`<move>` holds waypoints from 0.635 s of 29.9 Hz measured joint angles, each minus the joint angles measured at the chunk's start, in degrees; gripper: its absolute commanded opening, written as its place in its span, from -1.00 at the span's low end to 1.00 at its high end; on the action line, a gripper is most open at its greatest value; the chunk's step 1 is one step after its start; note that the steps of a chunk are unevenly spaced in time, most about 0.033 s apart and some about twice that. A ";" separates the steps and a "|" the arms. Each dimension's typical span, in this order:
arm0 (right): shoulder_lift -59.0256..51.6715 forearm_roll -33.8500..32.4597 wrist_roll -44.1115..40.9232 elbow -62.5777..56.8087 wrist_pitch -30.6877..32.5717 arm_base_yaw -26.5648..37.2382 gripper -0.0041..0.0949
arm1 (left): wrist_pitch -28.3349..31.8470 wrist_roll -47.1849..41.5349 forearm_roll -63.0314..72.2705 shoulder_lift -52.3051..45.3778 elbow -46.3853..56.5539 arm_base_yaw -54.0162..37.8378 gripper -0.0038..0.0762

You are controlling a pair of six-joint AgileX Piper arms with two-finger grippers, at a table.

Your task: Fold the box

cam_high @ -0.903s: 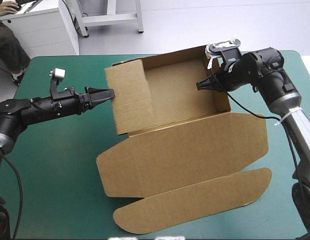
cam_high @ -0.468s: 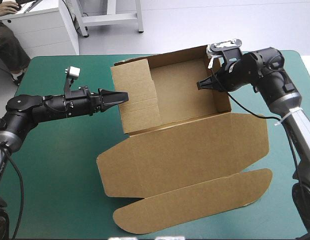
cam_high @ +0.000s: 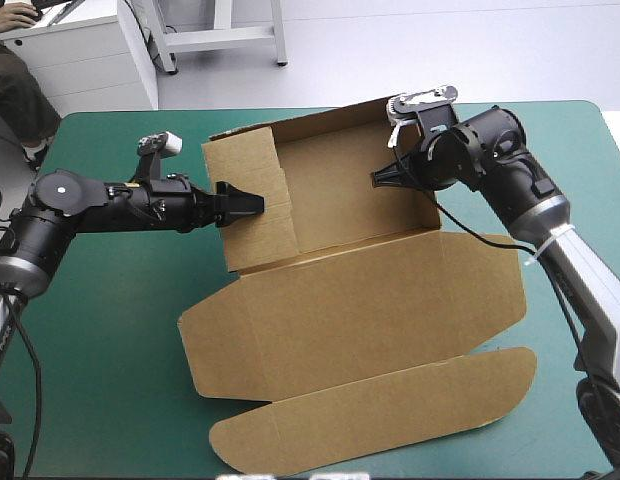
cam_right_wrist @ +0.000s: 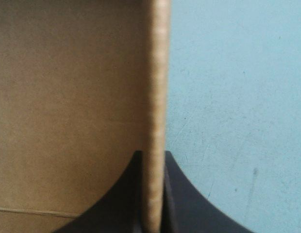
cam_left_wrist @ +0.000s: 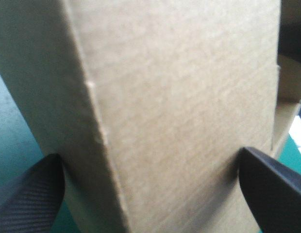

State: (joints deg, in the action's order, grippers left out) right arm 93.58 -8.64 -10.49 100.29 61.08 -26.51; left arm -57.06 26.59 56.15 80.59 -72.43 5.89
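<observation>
The brown box (cam_high: 370,300) lies across the middle of the teal-green table, its far part a tray with raised walls and its lid (cam_high: 390,415) flat toward the near edge. My left gripper (cam_high: 252,204) is open, over the flap folded inward from the tray's left wall (cam_high: 252,228). In the left wrist view that flap and the wall (cam_left_wrist: 179,97) fill the space between the black fingers (cam_left_wrist: 29,194). My right gripper (cam_high: 378,179) is shut on the tray's right wall. The board's edge (cam_right_wrist: 157,73) stands pinched between its fingers (cam_right_wrist: 153,160).
The lid's rounded tuck flap (cam_high: 290,445) reaches close to the table's near edge. The teal-green cover (cam_high: 100,340) shows on the near left, and again to the right of the box (cam_high: 565,190). The tray's far wall (cam_high: 320,120) stands near the far edge.
The whole box has shifted left and turned slightly. My right gripper moved left with the right wall in it. My left gripper dropped lower over the left wall's flap, and its wrist turned.
</observation>
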 measured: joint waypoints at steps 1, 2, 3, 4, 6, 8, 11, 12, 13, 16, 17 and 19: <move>0.00 -0.36 -0.62 0.00 -0.12 -0.43 -0.95 | 1.35 -3.03 -3.49 -0.18 -0.85 1.44 0.82; 0.00 -0.76 -1.04 0.00 -0.22 -0.68 -0.95 | 2.45 -5.49 -6.20 -0.33 -1.50 2.60 0.82; 0.00 -0.99 -1.54 0.00 -0.38 -0.87 -0.95 | 3.86 -8.58 -9.45 -0.46 -1.91 4.02 0.82; 0.00 -1.18 -1.90 0.00 -0.43 -0.93 -0.95 | 5.22 -11.62 -12.44 -0.53 -2.12 5.36 0.82; 0.00 -1.36 -2.31 0.00 -0.43 -0.93 -0.95 | 7.70 -16.87 -17.38 -0.53 -2.24 7.56 0.82; 0.00 -1.59 -2.51 0.00 -0.43 -0.93 -0.95 | 10.31 -20.16 -21.12 -0.48 -2.23 9.34 0.82; 0.00 -1.65 -2.70 0.00 -0.43 -0.93 -0.95 | 12.87 -22.39 -23.00 -0.48 -2.25 11.10 0.82; 0.00 -1.65 -2.70 0.00 -0.43 -0.93 -0.95 | 13.38 -22.78 -23.15 -0.48 -2.25 11.33 0.82; 0.00 -1.65 -2.70 0.00 -0.43 -0.93 -0.95 | 13.72 -23.24 -23.41 -0.48 -2.25 11.47 0.82; 0.00 -1.60 -2.73 0.00 -0.43 -0.93 -0.95 | 14.22 -23.73 -23.93 -0.32 -2.25 11.47 0.80; 0.00 -1.60 -2.77 0.00 -0.48 -0.93 -0.95 | 14.39 -23.75 -24.08 -0.24 -2.25 11.47 0.77; 0.00 -1.60 -2.77 0.00 -0.55 -0.93 -0.95 | 14.53 -23.92 -24.24 0.24 -2.25 11.47 0.62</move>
State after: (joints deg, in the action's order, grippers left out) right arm 93.58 -10.24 -13.27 100.29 60.53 -27.44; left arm -42.53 2.67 31.91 80.83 -74.69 17.36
